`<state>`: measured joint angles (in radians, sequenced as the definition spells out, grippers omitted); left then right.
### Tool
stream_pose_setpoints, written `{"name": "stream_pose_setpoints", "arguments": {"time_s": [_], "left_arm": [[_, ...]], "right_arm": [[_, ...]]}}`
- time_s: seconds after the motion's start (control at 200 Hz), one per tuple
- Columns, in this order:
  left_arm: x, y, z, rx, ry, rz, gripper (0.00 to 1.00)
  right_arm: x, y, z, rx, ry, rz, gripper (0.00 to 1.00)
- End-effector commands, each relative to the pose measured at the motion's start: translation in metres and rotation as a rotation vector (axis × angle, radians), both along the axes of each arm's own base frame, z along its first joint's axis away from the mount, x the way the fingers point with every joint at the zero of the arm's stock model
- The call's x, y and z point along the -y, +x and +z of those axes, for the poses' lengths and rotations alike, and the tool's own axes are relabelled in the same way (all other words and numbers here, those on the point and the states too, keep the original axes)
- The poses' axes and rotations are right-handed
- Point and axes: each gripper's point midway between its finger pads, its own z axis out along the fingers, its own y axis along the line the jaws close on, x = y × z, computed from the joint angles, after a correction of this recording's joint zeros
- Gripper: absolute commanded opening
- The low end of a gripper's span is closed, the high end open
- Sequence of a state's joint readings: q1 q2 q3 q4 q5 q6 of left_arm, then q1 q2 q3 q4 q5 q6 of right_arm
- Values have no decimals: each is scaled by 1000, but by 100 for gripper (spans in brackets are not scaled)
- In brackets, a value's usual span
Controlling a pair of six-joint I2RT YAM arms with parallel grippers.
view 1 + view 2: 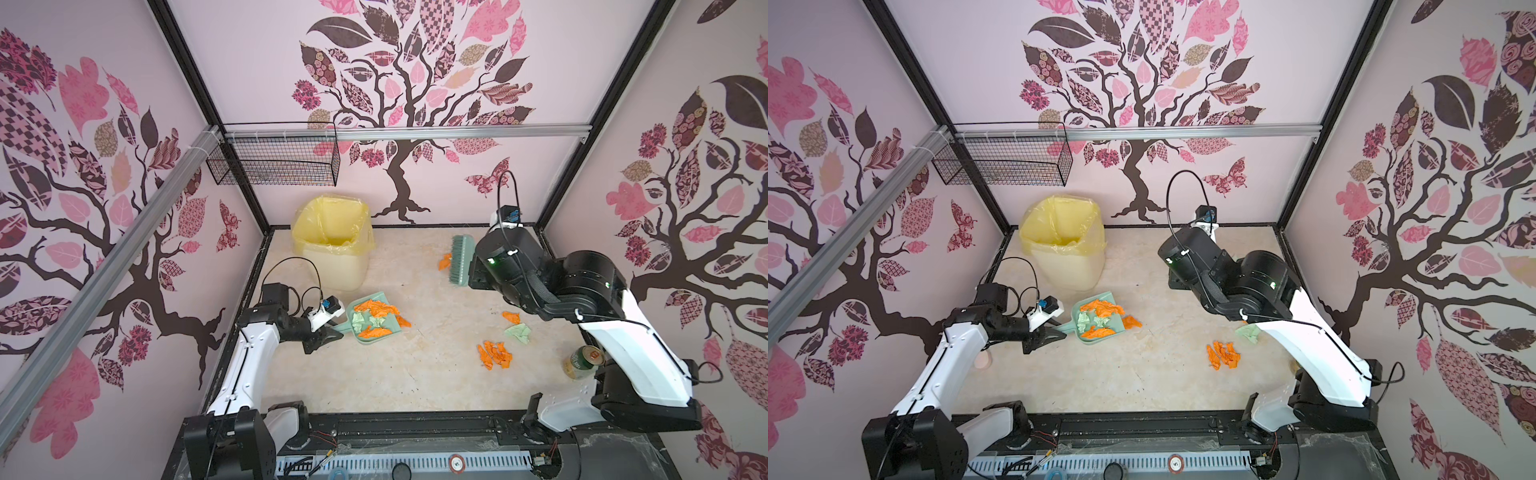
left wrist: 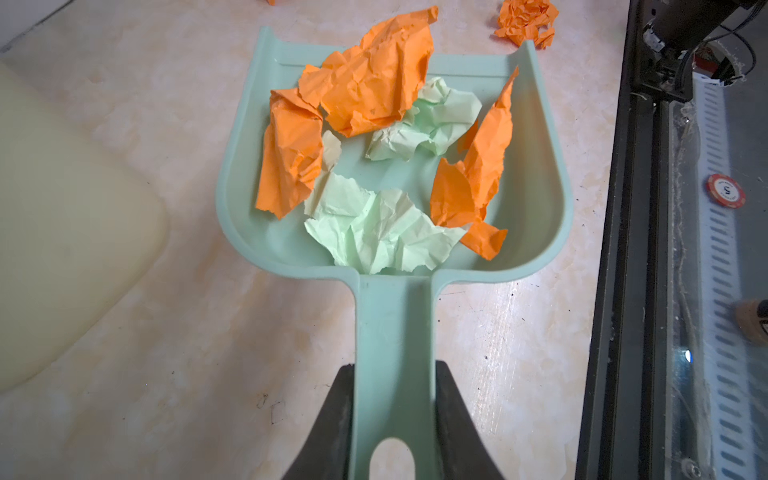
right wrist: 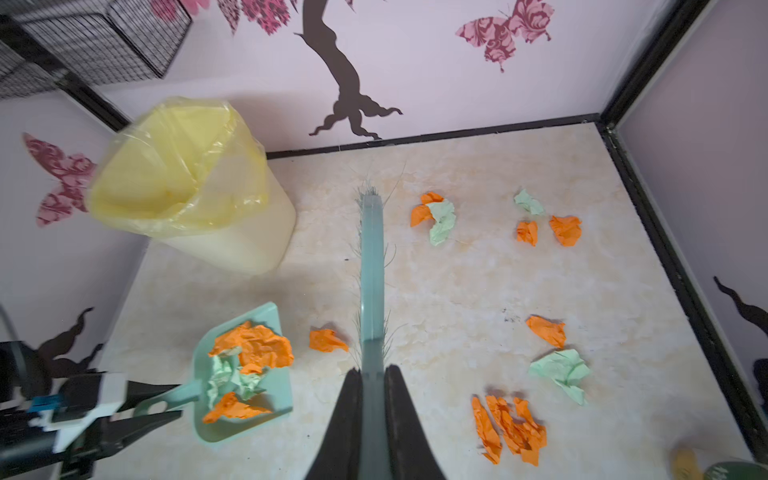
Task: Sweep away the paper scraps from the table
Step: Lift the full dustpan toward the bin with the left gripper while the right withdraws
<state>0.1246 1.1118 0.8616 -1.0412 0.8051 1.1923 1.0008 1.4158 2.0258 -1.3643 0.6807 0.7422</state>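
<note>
Tally for you: two arms, one dustpan (image 2: 536,199), one brush (image 3: 371,257), one bin (image 3: 232,249), one wire basket (image 1: 274,162), one can (image 1: 581,362).

Left gripper (image 2: 393,370): its fingers sit narrow, clamped on either side of the dustpan's handle. Right gripper (image 3: 372,370): its fingers are pressed tight on the brush handle. The brush points away from the wrist with its back up. You cannot tell whether the bristles touch the table (image 3: 457,291).

Dustpan contents, left wrist view: paper scraps (image 2: 374,87), at least four orange pieces, two mint wads and one pale shred between them. The largest orange piece overhangs the open lip; the rest lie inside the walls. The dustpan is left of middle, in front of the bin and apart from it.

Loose on the table, right wrist view: five single orange scraps, three mint ones, and an orange cluster (image 3: 509,428) of about three strips touching each other. A lone orange scrap (image 3: 328,340) lies between the dustpan's lip and the brush, just beside both. One orange and one mint scrap touch as a pair on the brush's other side. The others are spread over the right arm's side.

Bin: far left corner, with a yellow bag folded over its rim; you see only liner folds inside. Wire basket: hangs from the rail above the bin; its contents cannot be made out. Can: upright at the near right edge, beside the right arm's base.
</note>
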Motion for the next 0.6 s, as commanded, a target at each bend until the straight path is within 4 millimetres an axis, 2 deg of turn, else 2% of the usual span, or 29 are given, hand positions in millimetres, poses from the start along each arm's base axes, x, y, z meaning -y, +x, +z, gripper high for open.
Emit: {"name": "stream_pose_setpoints", "arguments": {"time_s": [0.0, 0.18, 0.28, 0.44, 0.595], "left_arm": [[0, 2, 31, 48, -8, 11, 0], [-3, -2, 59, 71, 32, 4, 0], [-4, -7, 75, 60, 50, -21, 0], [-6, -13, 98, 30, 77, -59, 0], [-11, -12, 116, -6, 113, -99, 0]], "right_arm": [[2, 7, -28, -38, -54, -8, 0], [9, 9, -64, -85, -69, -7, 0], [11, 9, -77, -101, -88, -5, 0], [3, 13, -99, -130, -85, 30, 0], [-7, 18, -110, -138, -77, 60, 0]]}}
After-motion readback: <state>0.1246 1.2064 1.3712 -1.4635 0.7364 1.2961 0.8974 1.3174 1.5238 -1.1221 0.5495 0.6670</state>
